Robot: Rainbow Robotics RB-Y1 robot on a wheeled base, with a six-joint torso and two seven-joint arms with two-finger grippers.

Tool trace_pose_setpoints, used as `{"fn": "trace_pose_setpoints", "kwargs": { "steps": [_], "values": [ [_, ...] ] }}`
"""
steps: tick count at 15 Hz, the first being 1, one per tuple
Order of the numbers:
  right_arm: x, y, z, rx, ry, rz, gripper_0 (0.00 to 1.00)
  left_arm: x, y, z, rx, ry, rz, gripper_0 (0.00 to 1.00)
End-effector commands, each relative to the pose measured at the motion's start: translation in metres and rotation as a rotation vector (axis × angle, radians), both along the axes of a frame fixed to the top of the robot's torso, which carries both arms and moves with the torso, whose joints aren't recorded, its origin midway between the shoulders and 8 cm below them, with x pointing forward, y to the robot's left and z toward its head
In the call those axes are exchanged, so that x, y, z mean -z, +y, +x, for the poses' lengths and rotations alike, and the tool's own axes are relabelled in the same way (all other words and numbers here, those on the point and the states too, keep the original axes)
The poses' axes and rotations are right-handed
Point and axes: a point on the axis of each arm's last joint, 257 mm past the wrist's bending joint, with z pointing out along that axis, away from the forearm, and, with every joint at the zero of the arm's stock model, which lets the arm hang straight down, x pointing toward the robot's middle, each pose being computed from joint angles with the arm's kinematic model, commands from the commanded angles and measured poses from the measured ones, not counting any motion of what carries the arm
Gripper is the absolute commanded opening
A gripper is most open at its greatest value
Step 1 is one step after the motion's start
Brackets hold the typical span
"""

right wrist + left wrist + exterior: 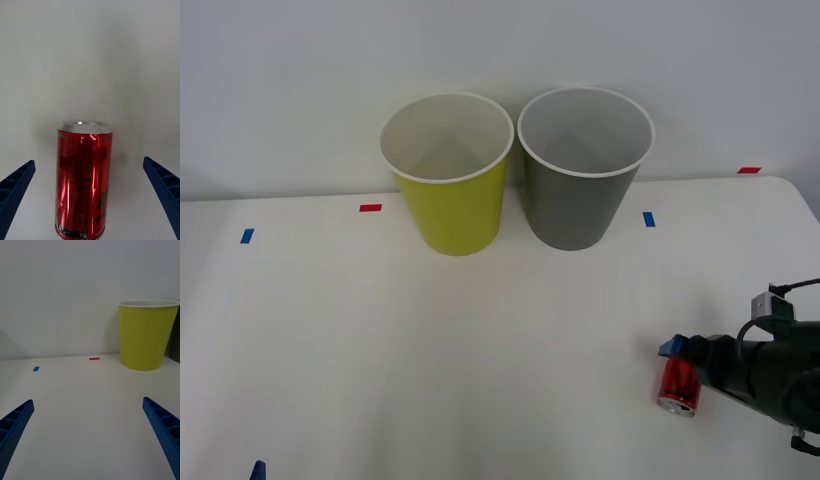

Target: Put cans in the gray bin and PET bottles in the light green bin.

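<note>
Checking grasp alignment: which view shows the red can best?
Right wrist view: the red can lies large and centred between the open right claw fingers, untouched. The front view shows it small, beside the claw at the table's right edge.

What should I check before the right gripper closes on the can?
1. Right gripper open, fingers apart: ok.
2. Can between the fingers, roughly centred: ok.
3. Fingers clear of the can's sides: ok.
4. Can lying on its side on the table, gripper approaching from above: ok.
5. Gray bin upright, mouth open: ok.
6. Left gripper open, far from the can, facing the green bin: ok.
</note>
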Motion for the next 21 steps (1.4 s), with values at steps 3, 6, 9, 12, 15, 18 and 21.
{"fn": "trace_pose_setpoints", "kwargs": {
  "steps": [3, 6, 9, 12, 15, 18, 21],
  "values": [
    [0.013, 0.001, 0.004, 0.003, 0.090, -0.012, 1.00, 0.000, 0.000, 0.000, 0.000, 0.000, 0.000, 1.00],
    [0.016, 0.011, 0.005, 0.007, 0.130, 0.033, 1.00, 0.000, 0.000, 0.000, 0.000, 0.000, 0.000, 1.00],
    [0.020, 0.010, 0.008, 0.008, 0.146, 0.021, 1.00, 0.000, 0.000, 0.000, 0.000, 0.000, 0.000, 1.00],
    [0.021, 0.005, 0.009, 0.014, 0.165, -0.001, 1.00, 0.000, 0.000, 0.000, 0.000, 0.000, 0.000, 1.00],
    [0.021, 0.004, 0.009, 0.011, 0.167, -0.015, 0.36, 0.000, 0.000, 0.000, 0.000, 0.000, 0.000, 1.00],
    [0.023, 0.003, 0.012, 0.002, 0.150, -0.047, 0.00, 0.000, 0.000, 0.000, 0.000, 0.000, 0.000, 1.00],
    [0.024, 0.004, 0.012, 0.003, 0.149, -0.047, 0.00, 0.000, 0.000, 0.000, 0.000, 0.000, 0.000, 1.00]
  ]
}}
